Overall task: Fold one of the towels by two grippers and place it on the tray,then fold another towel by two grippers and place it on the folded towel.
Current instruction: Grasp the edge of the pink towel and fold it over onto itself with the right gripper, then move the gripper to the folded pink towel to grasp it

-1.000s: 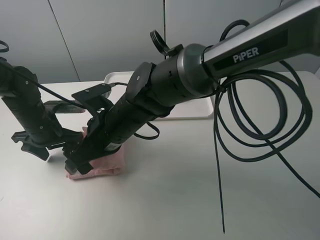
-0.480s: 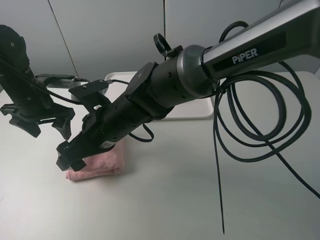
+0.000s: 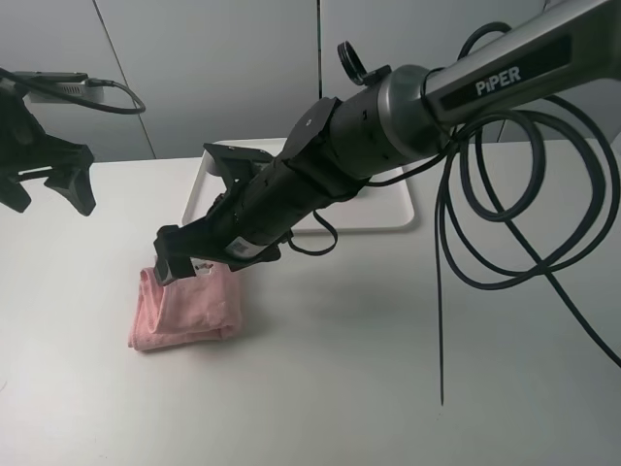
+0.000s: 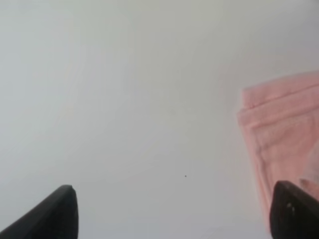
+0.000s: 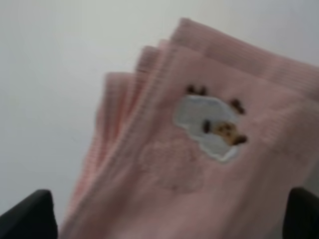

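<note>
The pink towel (image 3: 186, 306) lies folded on the tabletop (image 3: 349, 369) at lower left of the overhead frame, not yet on the tray (image 3: 393, 209). The right gripper (image 3: 175, 260) hangs just over the towel's upper edge, fingers spread and holding nothing. The left gripper (image 3: 44, 184) is at the far left edge, well apart from the towel, fingers also spread.

I think the danger is in the lifting: the layers lie loose and a little fanned, so a grip on only the top layer may open the fold.

The right arm (image 3: 330, 165) crosses in front of the tray and hides most of it, so I cannot tell if the cream towel is there. A black cable (image 3: 441, 320) hangs at the right.
</note>
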Motion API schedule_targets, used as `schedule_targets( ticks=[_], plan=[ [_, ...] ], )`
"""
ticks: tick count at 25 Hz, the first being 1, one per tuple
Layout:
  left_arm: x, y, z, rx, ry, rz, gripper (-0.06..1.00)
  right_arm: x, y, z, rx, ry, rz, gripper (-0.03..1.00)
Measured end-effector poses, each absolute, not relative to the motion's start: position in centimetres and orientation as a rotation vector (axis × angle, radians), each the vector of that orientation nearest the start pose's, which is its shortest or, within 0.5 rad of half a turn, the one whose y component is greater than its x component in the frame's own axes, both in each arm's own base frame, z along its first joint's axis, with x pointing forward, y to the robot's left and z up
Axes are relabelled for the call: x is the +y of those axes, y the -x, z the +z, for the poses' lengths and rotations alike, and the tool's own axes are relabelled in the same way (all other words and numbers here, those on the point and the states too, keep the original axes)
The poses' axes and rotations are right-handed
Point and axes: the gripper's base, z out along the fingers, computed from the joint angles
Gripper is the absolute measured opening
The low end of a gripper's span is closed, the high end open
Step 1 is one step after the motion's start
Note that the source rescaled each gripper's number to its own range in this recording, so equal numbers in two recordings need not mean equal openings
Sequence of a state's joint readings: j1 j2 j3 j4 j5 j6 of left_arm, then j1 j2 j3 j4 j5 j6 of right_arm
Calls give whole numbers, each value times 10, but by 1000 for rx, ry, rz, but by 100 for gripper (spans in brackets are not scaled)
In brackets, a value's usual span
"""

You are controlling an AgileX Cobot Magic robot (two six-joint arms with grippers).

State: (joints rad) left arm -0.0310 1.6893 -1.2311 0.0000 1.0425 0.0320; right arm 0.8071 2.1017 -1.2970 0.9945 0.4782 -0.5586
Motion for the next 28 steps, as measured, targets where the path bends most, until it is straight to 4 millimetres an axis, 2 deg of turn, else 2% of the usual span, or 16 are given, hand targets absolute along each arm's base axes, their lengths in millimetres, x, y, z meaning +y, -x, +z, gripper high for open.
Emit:
schedule_targets(
  ticks=[4,11,14,20,28],
  plan=[
    [-5,-325,246,2962,-85,-65,98,322,-273,125,2701,761,763,98],
    [-13,-317,257,2946,-201,-190,98,336,-285,134,2764,752,752,98],
    [-17,-313,264,2929,-246,-252,98,340,-288,131,2790,746,755,98],
    [-18,-306,274,2909,-277,-250,98,341,-290,118,2823,750,732,98],
    [-18,-305,275,2914,-278,-253,98,350,-298,104,2821,744,728,83]
  ],
)
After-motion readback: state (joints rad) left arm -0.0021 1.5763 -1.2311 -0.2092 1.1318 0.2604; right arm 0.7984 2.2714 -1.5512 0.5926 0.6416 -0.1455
